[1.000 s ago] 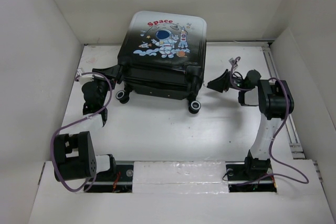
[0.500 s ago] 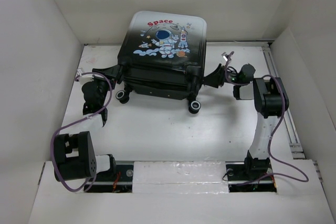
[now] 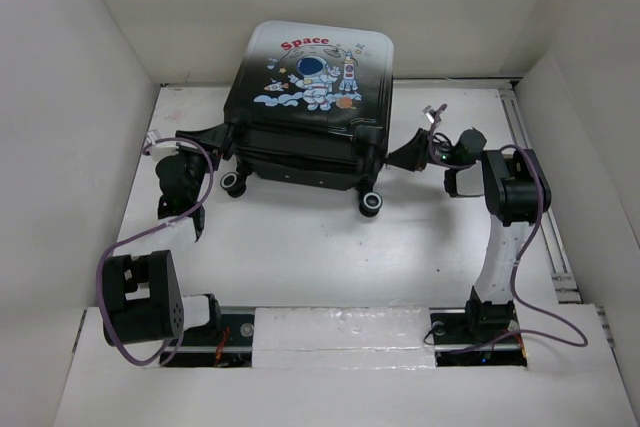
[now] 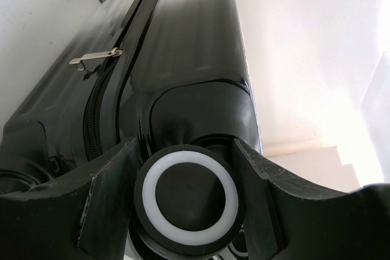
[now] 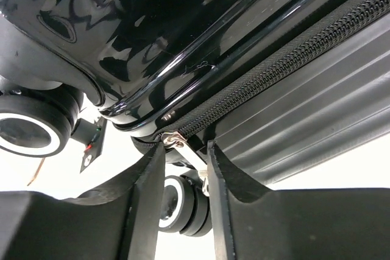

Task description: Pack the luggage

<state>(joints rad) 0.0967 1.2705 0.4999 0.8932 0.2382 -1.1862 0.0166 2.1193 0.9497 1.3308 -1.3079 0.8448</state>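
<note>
The luggage (image 3: pixel 310 97) lies shut on the table (image 3: pixel 300 247), printed shell up, so filling looks done and zipping seems to remain. At its left corner the left gripper (image 3: pixel 218 137) brackets a caster wheel (image 4: pixel 190 196), but I cannot tell whether it grips. At its right side the right gripper (image 5: pixel 186 153) sets its fingers close either side of the zipper pull (image 5: pixel 181 145). Contact cannot be told.
</note>
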